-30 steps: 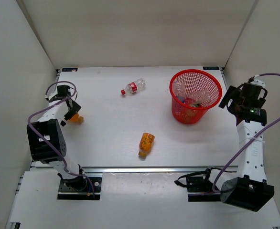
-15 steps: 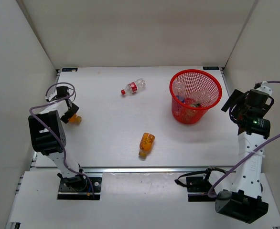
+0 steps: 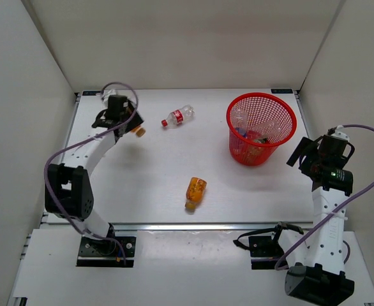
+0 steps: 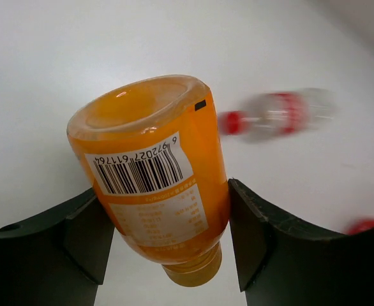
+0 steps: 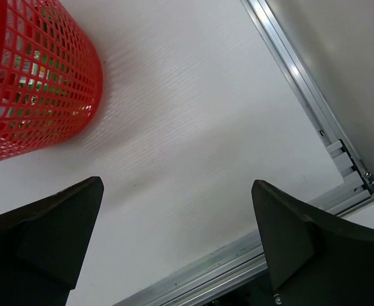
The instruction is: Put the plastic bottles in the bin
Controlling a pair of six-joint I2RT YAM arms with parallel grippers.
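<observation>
We saw the left tool (image 4: 168,229), clamped on the orange bottle (image 4: 152,185), had lifted it off the counter (image 3: 149,172) toward the red mesh bin (image 3: 261,97); the right tool (image 5: 177,191) gaped empty.

The bin (image 3: 261,102) is glossy red plastic mesh with a smooth, thick rim. The table (image 3: 149,172) under it is matt white with a faint fine grain, and a brushed metal rail (image 5: 302,89) runs just right of the bin. Far left of the bin, the orange bottle (image 4: 158,191) is shiny translucent plastic with a smooth printed label (image 4: 142,171). The fingers (image 4: 78,236) of the left gripper (image 4: 166,210) clamping it look like matt black plastic. The clear bottle (image 3: 178,116) left of the bin is glossy plastic.
</observation>
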